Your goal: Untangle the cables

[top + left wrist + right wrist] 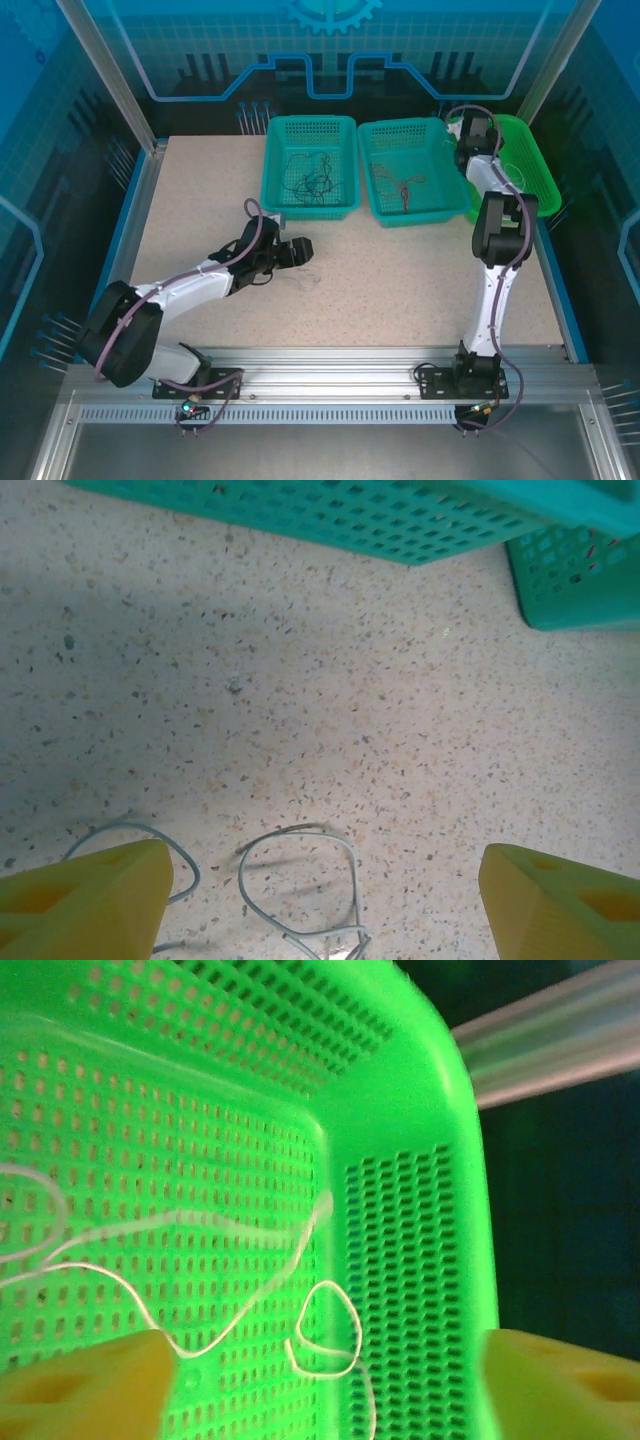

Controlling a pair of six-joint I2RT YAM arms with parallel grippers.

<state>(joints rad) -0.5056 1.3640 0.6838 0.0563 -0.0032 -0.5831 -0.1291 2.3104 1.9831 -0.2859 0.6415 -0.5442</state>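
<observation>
Top external: left arm low across surface (380, 290), left end effector (303, 249) released, centre-left, over loose white cable (300, 829). Right arm reaches to upper right, right end effector (468, 128) spread wide over green basket (537, 165); second white cable (326, 1284) lies inside it. Black cables (312, 182) and red cables (402, 185) in teal baskets (272, 170).

Three baskets stand in a row at the far edge of the speckled desk (390, 290).
The left teal basket (312, 122) holds black cables (312, 181), and the middle teal basket (402, 127) holds red cables (402, 186). The right arm (495, 240) reaches far over the green basket (534, 165) on the right. The left arm (200, 285) lies low across the desk, with a thin pale cable (307, 280) just beside its end.
</observation>
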